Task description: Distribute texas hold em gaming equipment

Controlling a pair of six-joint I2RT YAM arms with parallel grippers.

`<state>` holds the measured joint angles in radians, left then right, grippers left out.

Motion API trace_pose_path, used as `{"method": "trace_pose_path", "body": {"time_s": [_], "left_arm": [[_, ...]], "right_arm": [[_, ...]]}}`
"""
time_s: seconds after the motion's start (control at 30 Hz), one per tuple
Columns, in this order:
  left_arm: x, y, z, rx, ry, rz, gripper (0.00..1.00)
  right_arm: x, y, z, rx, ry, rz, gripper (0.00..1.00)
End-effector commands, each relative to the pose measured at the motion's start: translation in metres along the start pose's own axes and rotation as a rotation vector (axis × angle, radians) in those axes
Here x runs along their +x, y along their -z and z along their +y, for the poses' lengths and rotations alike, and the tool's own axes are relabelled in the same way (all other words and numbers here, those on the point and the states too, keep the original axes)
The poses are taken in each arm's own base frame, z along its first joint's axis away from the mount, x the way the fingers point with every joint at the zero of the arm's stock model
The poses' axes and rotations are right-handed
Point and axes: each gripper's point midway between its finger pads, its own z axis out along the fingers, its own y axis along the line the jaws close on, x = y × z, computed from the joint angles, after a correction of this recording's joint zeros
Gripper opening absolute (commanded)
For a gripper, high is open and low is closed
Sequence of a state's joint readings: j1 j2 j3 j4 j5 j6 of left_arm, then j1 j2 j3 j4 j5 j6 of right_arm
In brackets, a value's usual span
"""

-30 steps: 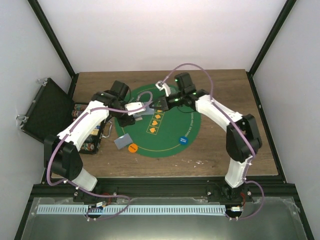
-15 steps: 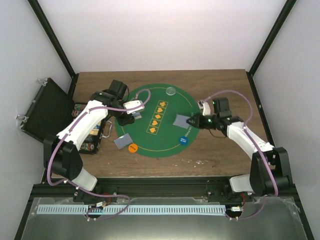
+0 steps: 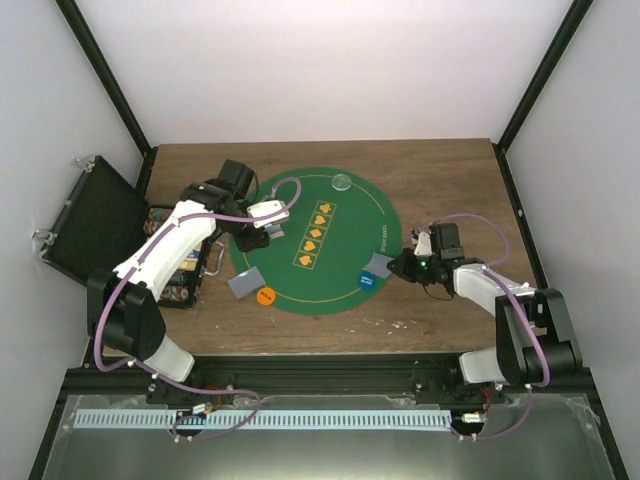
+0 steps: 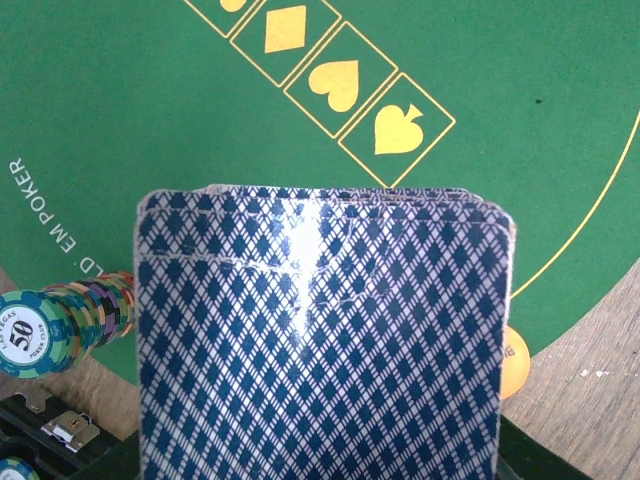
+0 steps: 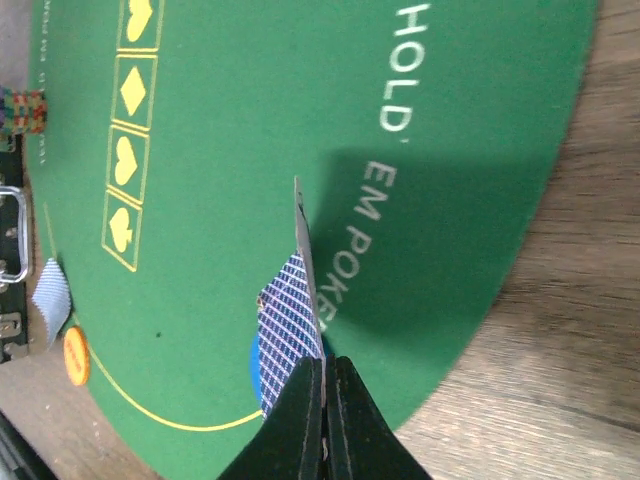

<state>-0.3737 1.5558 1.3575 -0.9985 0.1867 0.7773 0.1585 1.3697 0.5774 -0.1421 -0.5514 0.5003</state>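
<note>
Right gripper (image 5: 325,372) is clamped on one card (image 5: 290,325), held on edge and low over the right rim of the mat (image 3: 345,250). The card is right by the blue disc (image 3: 368,281), which shows partly behind it in the wrist view. Left gripper (image 3: 266,226) hangs over the mat's left side. Its fingers are hidden behind the deck (image 4: 320,350), which fills its wrist view and rests on nothing, so I judge the deck gripped.

Step in hand, as judged: dealing a card to the right-hand place. The next move calls for laying the card flat on the felt near the rim, clear of the blue disc, and then parting the jaws. A card released on edge could tip or slide off the mat.

Already placed: a second card (image 3: 245,283) lies back up at the lower left rim, just beside the orange disc (image 3: 266,296). The clear disc (image 3: 342,182) sits at the far rim.

Surface: green felt on a brown wood table (image 3: 440,180). A black case (image 3: 95,225) stands open at the left, with chips (image 4: 70,315) stacked by it. White walls and black posts enclose the cell.
</note>
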Motion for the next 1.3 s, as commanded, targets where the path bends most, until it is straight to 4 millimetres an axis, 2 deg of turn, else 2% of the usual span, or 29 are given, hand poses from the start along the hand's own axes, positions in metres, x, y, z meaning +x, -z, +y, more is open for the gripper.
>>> {"method": "trace_pose_path", "body": {"time_s": [0.0, 0.17, 0.43, 0.47, 0.53, 0.6, 0.63, 0.7, 0.77, 0.83, 0.87, 0.93, 1.03, 1.13, 1.2, 1.27], "left_arm": [[-0.004, -0.001, 0.0, 0.009, 0.005, -0.019, 0.48], [-0.006, 0.0, 0.001, 0.012, 0.005, -0.022, 0.48], [-0.006, 0.0, -0.001, 0.015, 0.001, -0.022, 0.48], [-0.005, 0.0, 0.0, 0.015, 0.002, -0.021, 0.48], [-0.006, 0.0, -0.001, 0.017, 0.001, -0.023, 0.48], [-0.007, 0.0, -0.002, 0.02, -0.002, -0.022, 0.48], [-0.006, 0.0, -0.002, 0.023, -0.004, -0.02, 0.48], [-0.007, 0.0, -0.005, 0.028, -0.016, -0.017, 0.48], [-0.008, 0.0, -0.008, 0.037, -0.032, -0.015, 0.49], [-0.009, 0.001, -0.014, 0.052, -0.052, -0.013, 0.49], [-0.011, 0.002, -0.017, 0.06, -0.063, -0.015, 0.49], [-0.016, 0.005, -0.023, 0.08, -0.079, -0.027, 0.49], [-0.025, 0.011, -0.029, 0.11, -0.088, -0.057, 0.49], [-0.03, 0.016, -0.033, 0.13, -0.094, -0.072, 0.5], [-0.031, 0.019, -0.036, 0.137, -0.097, -0.077, 0.5], [-0.032, 0.022, -0.038, 0.143, -0.1, -0.084, 0.5]], "right_arm": [[-0.01, 0.005, -0.021, 0.063, -0.037, -0.088, 0.01], [-0.002, 0.005, -0.046, 0.089, -0.101, -0.094, 0.01], [0.004, 0.004, -0.052, 0.101, -0.125, -0.075, 0.03], [0.005, 0.005, -0.052, 0.102, -0.128, -0.073, 0.07], [0.006, 0.007, -0.052, 0.104, -0.139, -0.075, 0.3], [0.004, 0.012, -0.052, 0.126, -0.145, -0.091, 0.48], [0.003, 0.017, -0.054, 0.15, -0.151, -0.103, 0.6], [-0.01, 0.031, -0.056, 0.21, -0.14, -0.173, 0.74], [-0.03, 0.051, -0.047, 0.24, -0.095, -0.261, 0.9], [-0.057, 0.072, -0.022, 0.213, -0.004, -0.352, 0.99], [-0.064, 0.078, -0.009, 0.179, 0.048, -0.372, 1.0], [-0.081, 0.088, 0.042, 0.021, 0.215, -0.388, 1.0], [-0.073, 0.074, 0.121, -0.24, 0.45, -0.253, 1.0], [-0.047, 0.067, 0.189, -0.621, 0.541, -0.044, 1.0], [-0.041, 0.06, 0.215, -0.742, 0.539, 0.016, 1.0], [-0.044, 0.043, 0.231, -0.755, 0.574, 0.034, 1.0]]}}
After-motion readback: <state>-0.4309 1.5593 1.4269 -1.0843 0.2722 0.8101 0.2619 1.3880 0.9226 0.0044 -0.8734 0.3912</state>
